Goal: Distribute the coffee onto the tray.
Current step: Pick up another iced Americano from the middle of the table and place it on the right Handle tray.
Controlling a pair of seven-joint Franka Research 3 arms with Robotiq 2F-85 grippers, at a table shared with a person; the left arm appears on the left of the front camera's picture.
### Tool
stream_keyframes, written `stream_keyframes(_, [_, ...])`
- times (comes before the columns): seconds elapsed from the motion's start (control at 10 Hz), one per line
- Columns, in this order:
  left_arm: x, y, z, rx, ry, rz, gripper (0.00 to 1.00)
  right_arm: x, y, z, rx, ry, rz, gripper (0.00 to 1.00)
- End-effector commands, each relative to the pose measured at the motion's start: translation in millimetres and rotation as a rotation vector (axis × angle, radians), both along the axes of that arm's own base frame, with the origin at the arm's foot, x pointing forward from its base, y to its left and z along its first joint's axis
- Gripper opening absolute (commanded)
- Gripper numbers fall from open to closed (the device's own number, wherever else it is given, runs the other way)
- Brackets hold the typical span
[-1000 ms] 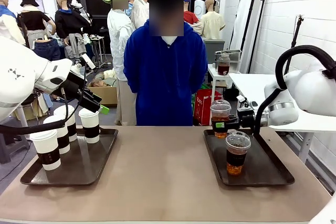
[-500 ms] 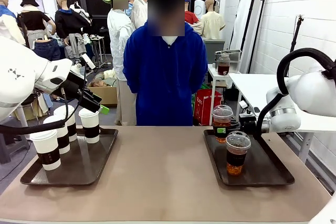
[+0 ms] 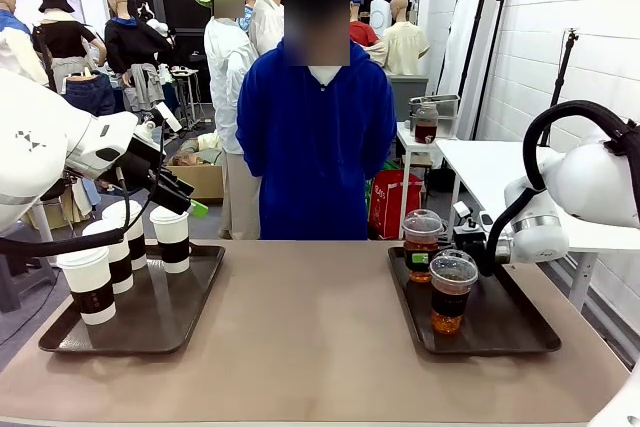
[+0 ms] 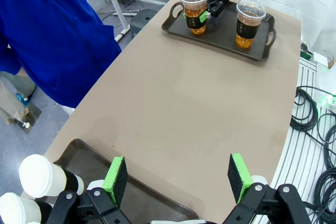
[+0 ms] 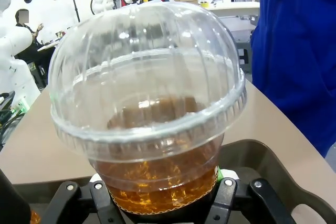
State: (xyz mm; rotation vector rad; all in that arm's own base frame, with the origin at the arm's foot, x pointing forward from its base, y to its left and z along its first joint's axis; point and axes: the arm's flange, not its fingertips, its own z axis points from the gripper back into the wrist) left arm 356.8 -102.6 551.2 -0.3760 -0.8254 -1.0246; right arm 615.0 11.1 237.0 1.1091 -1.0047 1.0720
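Front view first: you have two dark trays on the counter (image 3: 310,347). Your left tray (image 3: 150,332) carries four white paper cups (image 3: 170,238) with black bands, grouped toward its far left. Your right tray (image 3: 500,332) carries two clear dome-lidded cups. One clear cup (image 3: 451,292) stands free near the tray's middle. The other clear cup (image 3: 421,245) sits at the tray's far left corner with your right end effector (image 3: 432,256) clamped on its lower body; the right wrist view confirms the jaws closed around that cup (image 5: 152,124). I cannot tell whether its base rests on the tray or hangs just above it.

Your left end effector (image 4: 178,178) stands open and empty above the paper cups' tray, holding nothing.

My judgement: all six cups are already over or on trays, so the placing is nearly complete. What remains for you is to release the gripped cup and clear the arm without tipping it.
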Motion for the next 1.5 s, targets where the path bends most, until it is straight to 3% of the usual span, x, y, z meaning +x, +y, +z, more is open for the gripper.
stream_keyframes(0.0, [3, 2, -2, -0.008, -0.004, -0.023, 1.00, 7, 1, 2, 0.042, -0.046, -0.016, 0.64])
stream_keyframes(0.3, [3, 2, -2, -0.008, -0.004, -0.023, 1.00, 9, 1, -2, 0.037, -0.040, -0.014, 0.64])
stream_keyframes(0.5, [3, 2, -2, -0.008, -0.004, -0.023, 1.00, 10, 2, -2, 0.027, -0.011, -0.009, 0.99])
stream_keyframes(1.4, [3, 2, -2, -0.008, -0.004, -0.023, 1.00, -4, -32, 5, -0.023, 0.057, -0.075, 1.00])
